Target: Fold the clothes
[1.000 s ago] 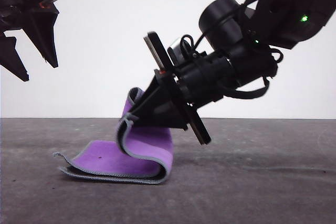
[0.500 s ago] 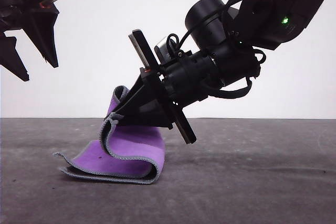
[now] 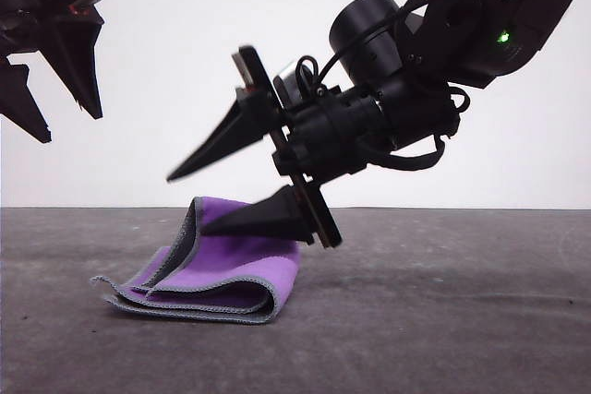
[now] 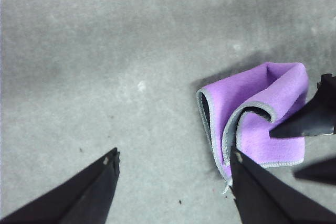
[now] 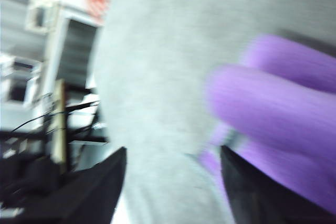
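Right tool (image 3: 199,203): wide open, nothing in it; the upper finger points out over the cloth, the lower finger lies on the cloth's top layer.
Left tool (image 3: 51,108): open and empty, hanging high at the left of the front view, well apart from the cloth.
Cloth (image 3: 217,269): a small soft square, bright purple face showing, light grey stitched edging along its borders; a strip of the dark grey face shows inside the fold.
Cloth shape: doubled over on itself in loose layers, the rounded fold on the robot's right, the open edges toward its left, one corner curling up.
Cloth place: lying on the grey desk (image 3: 443,320), below the right tool.
Left wrist view: the cloth (image 4: 257,114) lies folded beside the left tool's (image 4: 173,182) spread fingers, a dark finger of the right tool touching its edge.
Right wrist view: blurred; purple folds (image 5: 278,114) close ahead of the spread fingers.
Change: half a second ago the right tool pinched the cloth's raised edge; now it has let go and the lifted flap has dropped onto the lower layer.
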